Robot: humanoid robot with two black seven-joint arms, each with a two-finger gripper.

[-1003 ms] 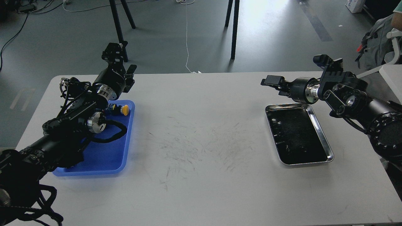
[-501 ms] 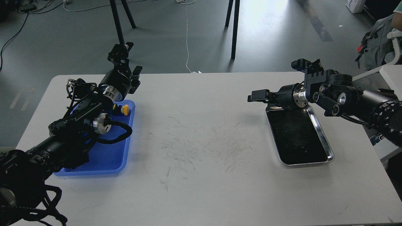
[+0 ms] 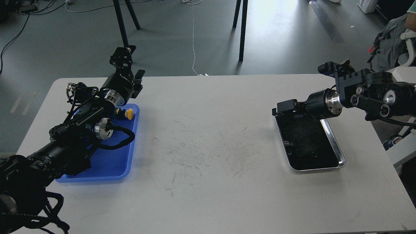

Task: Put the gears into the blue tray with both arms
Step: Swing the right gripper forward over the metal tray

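Observation:
The blue tray (image 3: 112,162) lies at the table's left, with my left arm stretched across it. My left gripper (image 3: 123,58) is raised beyond the tray's far end, over the table's back edge; it looks dark and its fingers cannot be told apart. My right gripper (image 3: 283,108) hangs low at the far left corner of the steel tray (image 3: 334,143); its fingers read as one dark block. The gears (image 3: 287,143) show only as tiny dark specks on the steel tray's black floor, and my left gripper holds none, but I cannot tell whether my right gripper holds one.
A yellow-capped push-button (image 3: 129,113) sits in the blue tray's far end beside my left wrist. Scuff marks (image 3: 211,152) cover the table's middle. Black stand legs (image 3: 242,29) rise behind the table, and a white chair (image 3: 406,48) stands at the far right.
My right gripper swung left, then drew back right and sank to the steel tray's far left corner. My left gripper shifted slightly right and down, then held.

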